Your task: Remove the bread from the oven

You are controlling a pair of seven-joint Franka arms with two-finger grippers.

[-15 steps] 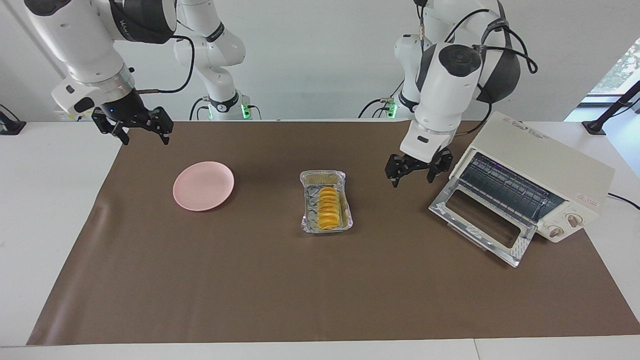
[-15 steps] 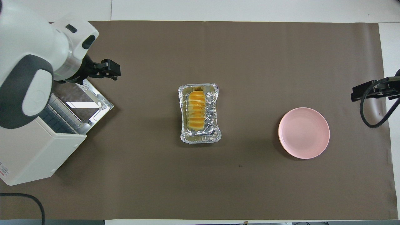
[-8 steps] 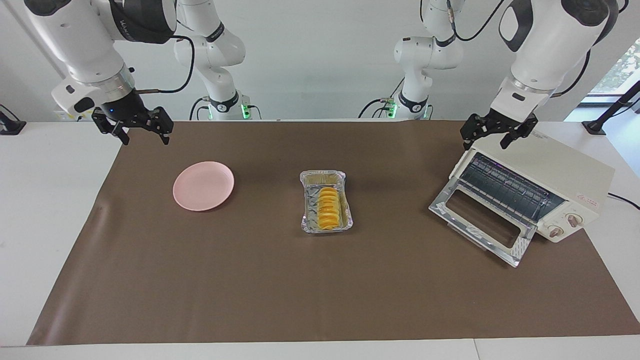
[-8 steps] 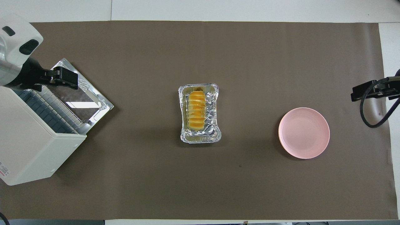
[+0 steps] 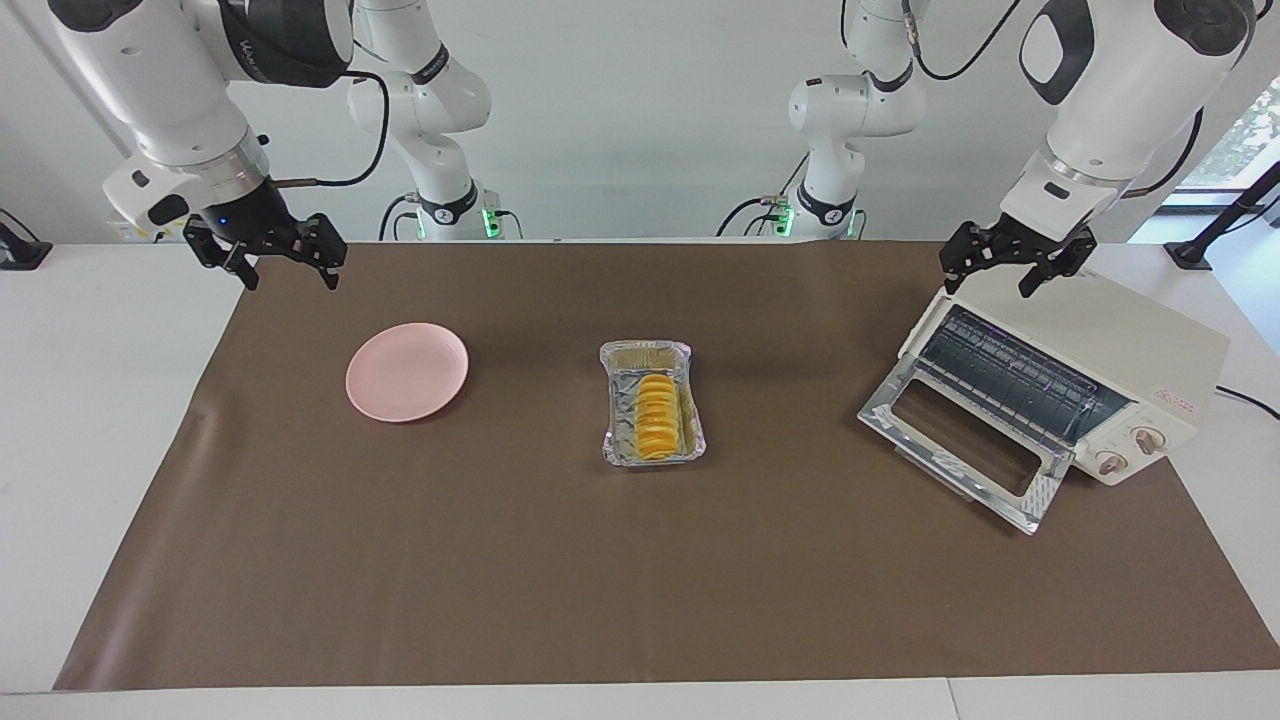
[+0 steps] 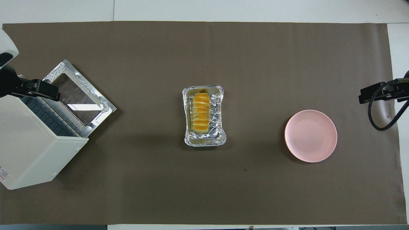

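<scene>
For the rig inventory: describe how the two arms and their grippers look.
Both arms are glossy white with rounded segments and dark grey joint caps; black cables loop along them. The left gripper and right gripper are black, two-fingered, on silver wrist rings. A small blue light shows above the right one.

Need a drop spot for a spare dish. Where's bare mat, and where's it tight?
Bare mat between the foil tray and the pink plate, between the tray and the oven, and along the whole edge farthest from the robots. Tight in front of the oven, where its door lies open.
</scene>
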